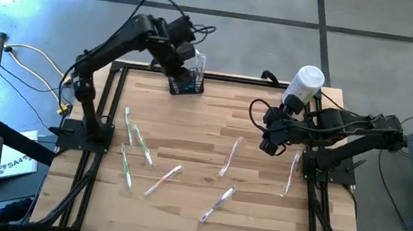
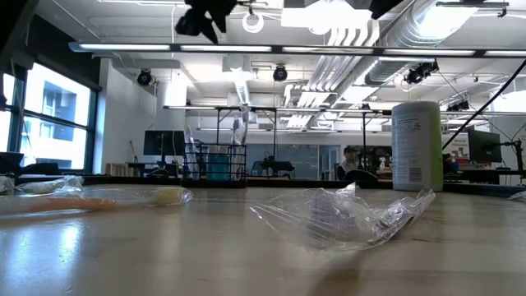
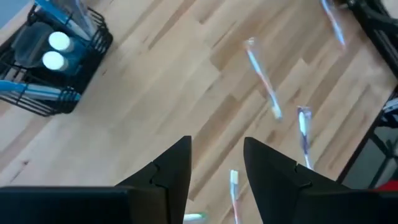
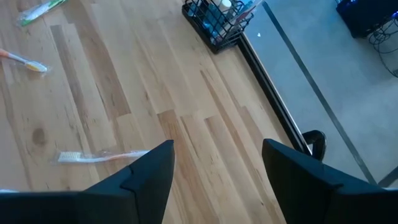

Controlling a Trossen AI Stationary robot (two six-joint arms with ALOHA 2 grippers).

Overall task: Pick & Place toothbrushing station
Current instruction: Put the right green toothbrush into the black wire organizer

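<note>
The toothbrushing station point(image 1: 187, 82), a small black wire rack with blue-and-white items in its compartments, stands by its base on the wooden table near the far edge. The left wrist view also shows the station point(image 3: 53, 59), and so does the right wrist view point(image 4: 217, 22). My left gripper point(image 1: 181, 63) hangs above the table beside the rack, open, with nothing between its fingers point(image 3: 168, 165). My right gripper point(image 1: 268, 145) hovers over the table's right part, open and holding nothing point(image 4: 217, 162).
Several toothbrushes in clear wrappers lie scattered on the table, such as one on the left point(image 1: 135, 134), one in the middle point(image 1: 231, 156) and one near the front point(image 1: 216, 204). A tall white cylindrical container point(image 1: 305, 84) stands at the far right. A black frame rail point(image 1: 95, 157) borders the table.
</note>
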